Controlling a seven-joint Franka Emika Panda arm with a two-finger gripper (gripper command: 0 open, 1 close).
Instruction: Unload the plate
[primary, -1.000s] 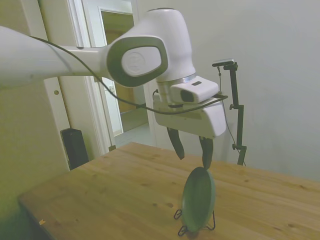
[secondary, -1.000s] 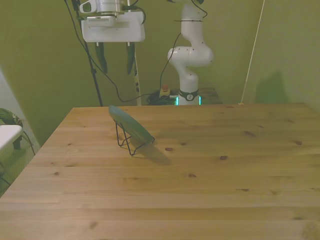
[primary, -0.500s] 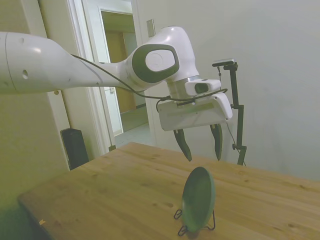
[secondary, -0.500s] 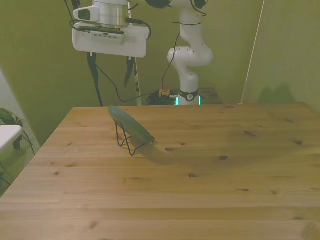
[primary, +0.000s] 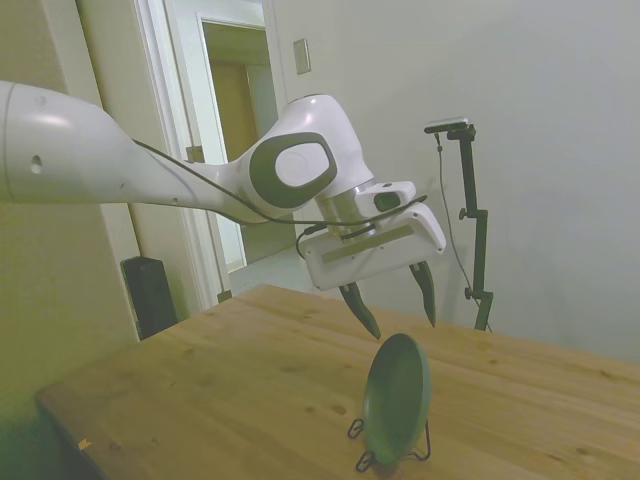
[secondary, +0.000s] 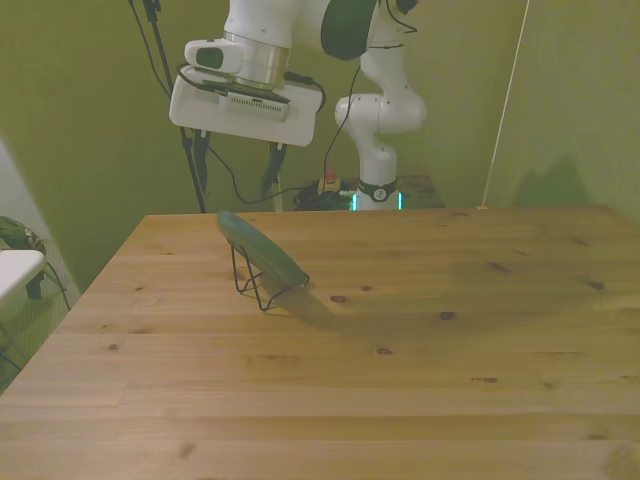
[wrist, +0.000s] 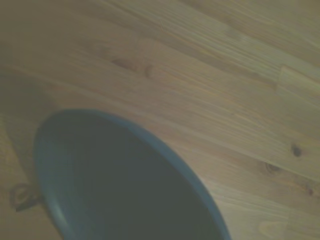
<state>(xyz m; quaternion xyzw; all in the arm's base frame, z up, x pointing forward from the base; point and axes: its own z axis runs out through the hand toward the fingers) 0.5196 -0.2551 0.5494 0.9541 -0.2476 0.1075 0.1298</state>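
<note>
The table (primary: 250, 380) spreads broad and bare below the pincer (primary: 398, 310), which hangs in the air with its jaws spread wide and nothing between them. Just beneath the pincer and a little toward the near edge in the side view, the plate (primary: 397, 397) stands on edge, leaning back in a thin black wire stand (primary: 425, 445); in the front view the plate (secondary: 262, 251) sits below the pincer (secondary: 236, 170), slanting down toward the front view's right. The wrist view shows the plate (wrist: 120, 185) close under the camera, its face dark and blurred.

To do the step well, the pincer likely needs to tilt to match the plate's lean, come down over the upper rim with one finger either side, and lift along the slant.

The wire stand is the only obstacle: light, it may drag or tip if the rim catches.
</note>
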